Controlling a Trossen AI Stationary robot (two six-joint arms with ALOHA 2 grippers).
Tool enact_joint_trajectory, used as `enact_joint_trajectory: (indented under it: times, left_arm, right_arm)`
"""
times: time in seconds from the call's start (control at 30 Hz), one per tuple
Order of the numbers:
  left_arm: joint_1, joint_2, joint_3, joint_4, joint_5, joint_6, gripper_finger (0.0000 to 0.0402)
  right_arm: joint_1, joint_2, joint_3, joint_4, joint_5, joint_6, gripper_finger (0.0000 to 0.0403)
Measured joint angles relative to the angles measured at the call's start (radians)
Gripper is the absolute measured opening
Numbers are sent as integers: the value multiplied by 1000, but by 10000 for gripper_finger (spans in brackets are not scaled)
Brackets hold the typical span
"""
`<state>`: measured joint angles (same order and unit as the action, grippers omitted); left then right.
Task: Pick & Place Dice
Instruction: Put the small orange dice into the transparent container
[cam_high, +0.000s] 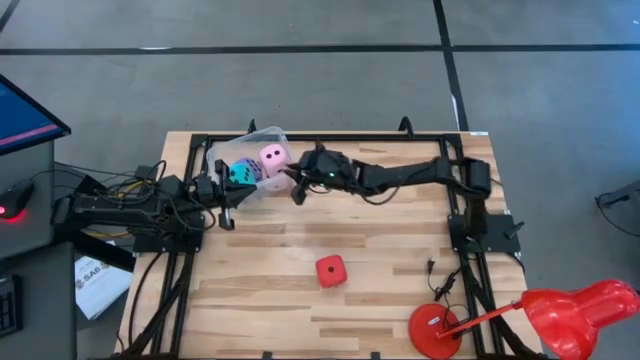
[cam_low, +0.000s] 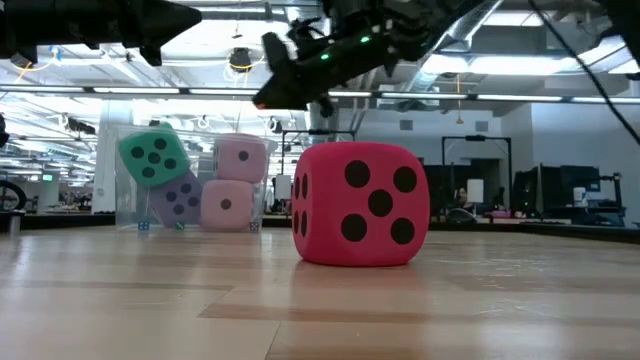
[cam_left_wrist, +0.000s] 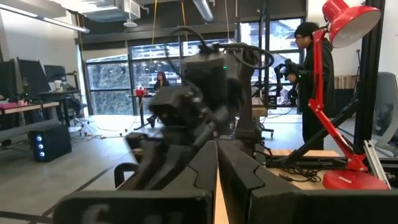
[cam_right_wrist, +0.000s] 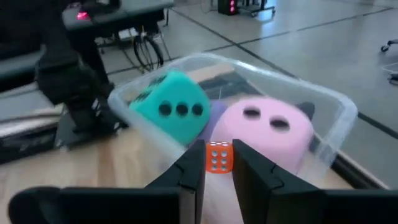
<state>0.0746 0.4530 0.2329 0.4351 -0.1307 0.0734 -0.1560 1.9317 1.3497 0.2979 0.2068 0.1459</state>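
Dice come in two sizes here: a tiny orange die (cam_right_wrist: 217, 157) sits pinched between the fingers (cam_right_wrist: 193, 171) of the right gripper (cam_high: 297, 190), which are clamped on its sides. Just beyond the fingertips stands the clear tub (cam_right_wrist: 336, 118), holding a pink die (cam_right_wrist: 267, 130) nearest them and a cyan die (cam_right_wrist: 174, 106) beside it; a violet die (cam_low: 180, 200) and a second pink die (cam_low: 226, 205) lie lower in the pile. Past the tub's far side waits the left gripper (cam_left_wrist: 217, 152), fingers pressed together and empty. The red die (cam_high: 331, 270) rests on the table, well clear of the right fingers.

The risk I see: the tub is crowded, so a released little die may bounce off the rounded pink die and out over the rim, or slip early from so slight a hold.
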Motion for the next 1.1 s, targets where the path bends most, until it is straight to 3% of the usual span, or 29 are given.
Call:
enact_joint_trajectory:
  times: [0.37,0.73,1.1]
  left_arm:
    - [0,0,0,0,1,0,6]
    - [0,0,0,0,1,0,6]
    - [0,0,0,0,1,0,6]
  right_arm:
    - [-62,224,298,-107,-28,-26,61]
    - [-120,362,532,-216,-50,-23,61]
    - [-145,375,578,-211,-52,-15,82]
